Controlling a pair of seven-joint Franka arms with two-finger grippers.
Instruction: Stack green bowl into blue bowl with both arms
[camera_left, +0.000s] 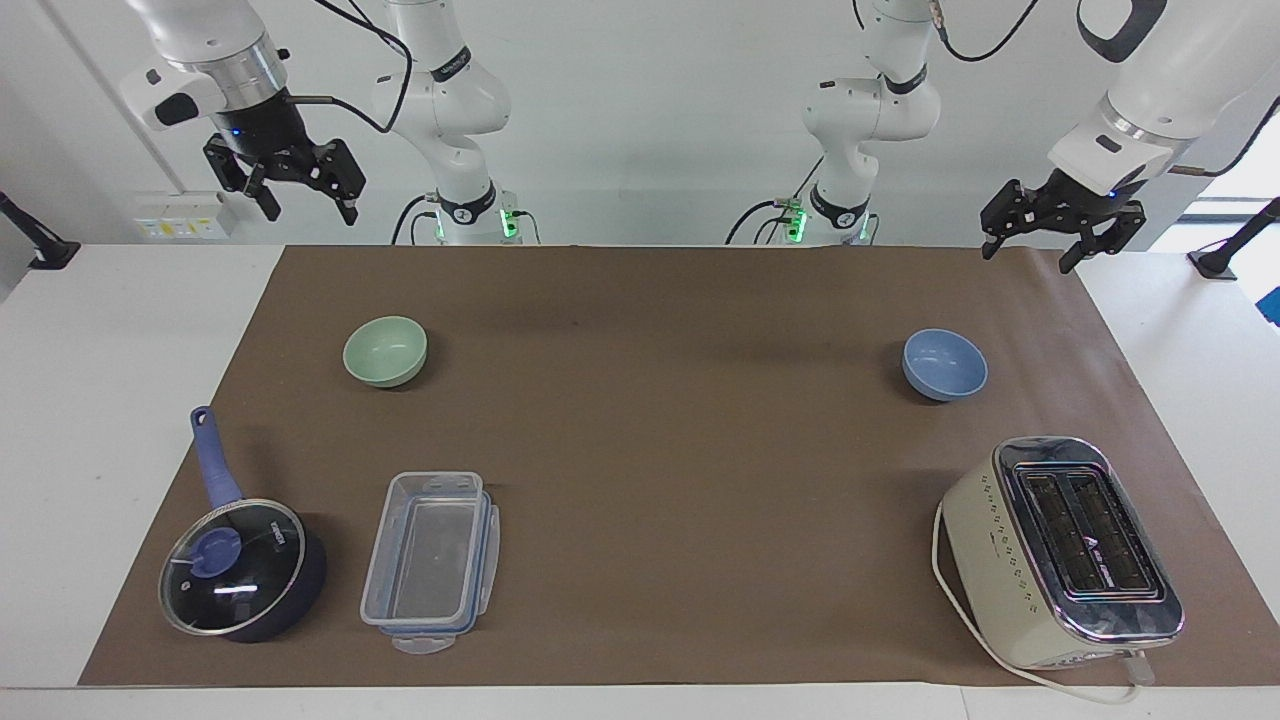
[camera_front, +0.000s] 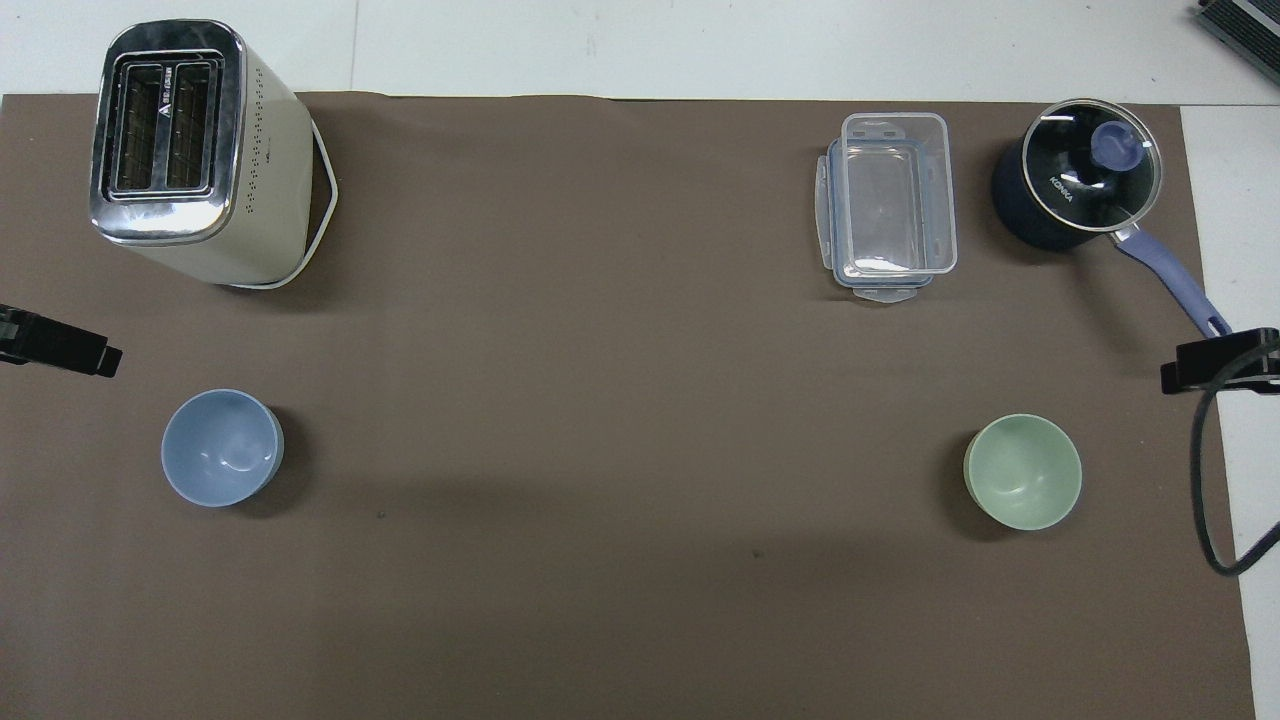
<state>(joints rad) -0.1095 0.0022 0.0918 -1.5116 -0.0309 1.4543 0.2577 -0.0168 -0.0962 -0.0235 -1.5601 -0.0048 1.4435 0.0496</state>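
The pale green bowl (camera_left: 385, 350) (camera_front: 1022, 472) stands upright on the brown mat toward the right arm's end of the table. The light blue bowl (camera_left: 944, 364) (camera_front: 222, 447) stands upright toward the left arm's end, about as near to the robots as the green one. Both bowls hold nothing. My right gripper (camera_left: 305, 205) hangs open high over the mat's side at its own end, apart from the green bowl. My left gripper (camera_left: 1030, 252) hangs open over the mat's side at its own end, apart from the blue bowl. In the overhead view only one finger (camera_front: 70, 350) (camera_front: 1215, 362) of each shows.
A cream toaster (camera_left: 1060, 545) (camera_front: 190, 150) with a white cord stands farther from the robots than the blue bowl. A clear plastic container (camera_left: 430, 560) (camera_front: 890, 205) and a dark blue lidded saucepan (camera_left: 240, 570) (camera_front: 1075, 185) lie farther out than the green bowl. A black cable (camera_front: 1205, 500) hangs by the right gripper.
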